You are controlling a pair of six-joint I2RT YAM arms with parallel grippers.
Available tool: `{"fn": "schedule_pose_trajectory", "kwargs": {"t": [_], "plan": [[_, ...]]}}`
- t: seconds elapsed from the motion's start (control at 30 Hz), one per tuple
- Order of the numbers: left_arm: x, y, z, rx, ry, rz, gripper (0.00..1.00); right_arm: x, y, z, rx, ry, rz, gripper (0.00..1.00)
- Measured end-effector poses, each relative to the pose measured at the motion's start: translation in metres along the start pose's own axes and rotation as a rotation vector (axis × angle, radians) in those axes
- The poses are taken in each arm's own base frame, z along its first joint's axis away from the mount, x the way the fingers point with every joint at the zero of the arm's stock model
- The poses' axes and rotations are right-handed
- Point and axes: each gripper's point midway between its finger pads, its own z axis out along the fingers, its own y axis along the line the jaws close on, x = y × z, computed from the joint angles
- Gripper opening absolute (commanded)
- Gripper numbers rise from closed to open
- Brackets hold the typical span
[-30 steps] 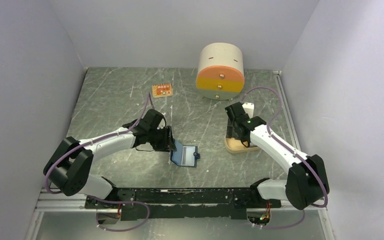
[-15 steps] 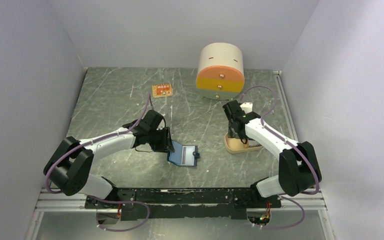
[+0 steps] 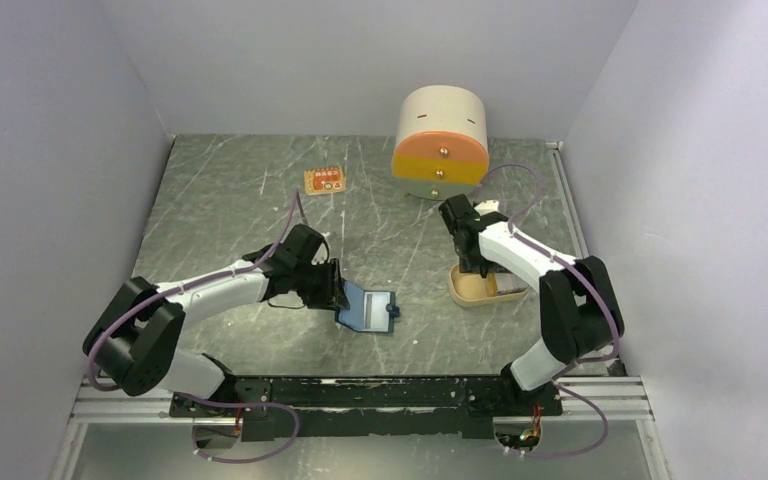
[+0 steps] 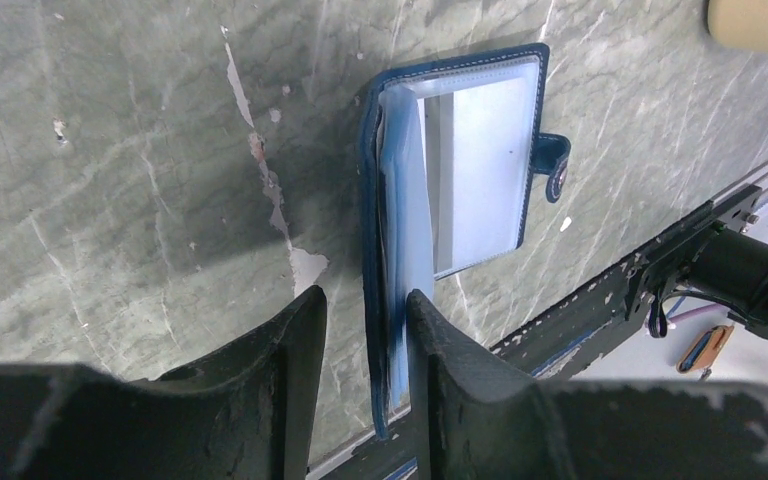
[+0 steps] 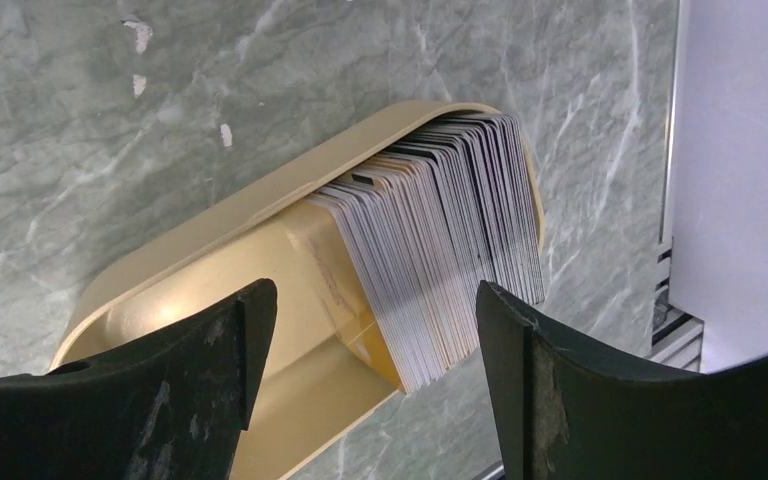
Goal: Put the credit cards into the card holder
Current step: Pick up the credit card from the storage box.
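Note:
The card holder lies open on the marble, navy outside with pale blue clear sleeves inside. Its left cover stands up on edge between the fingers of my left gripper. The right finger touches the sleeves, while a strip of marble still shows between the left finger and the cover. The credit cards are a thick stack of thin cards standing on edge in a beige tray. My right gripper hangs open just above that tray, with nothing between its fingers.
The cream-and-orange round drawer unit stands at the back, just behind my right gripper. A small orange tag lies at the back left. The black rail at the table's near edge runs close by the card holder.
My left jaws have narrowed around the card holder's raised cover. My right arm has drawn its elbow in, and its gripper has shifted slightly back over the tray.

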Motion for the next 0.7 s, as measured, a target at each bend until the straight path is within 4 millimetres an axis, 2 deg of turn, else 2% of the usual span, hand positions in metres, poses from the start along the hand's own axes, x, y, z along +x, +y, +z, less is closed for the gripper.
{"fn": "schedule_pose_trajectory", "kwargs": {"t": [0.7], "plan": [[0.002, -0.001, -0.002, 0.009, 0.004, -0.001, 0.39, -0.002, -0.012, 0.014, 0.071, 0.045, -0.057, 0.68]]}}
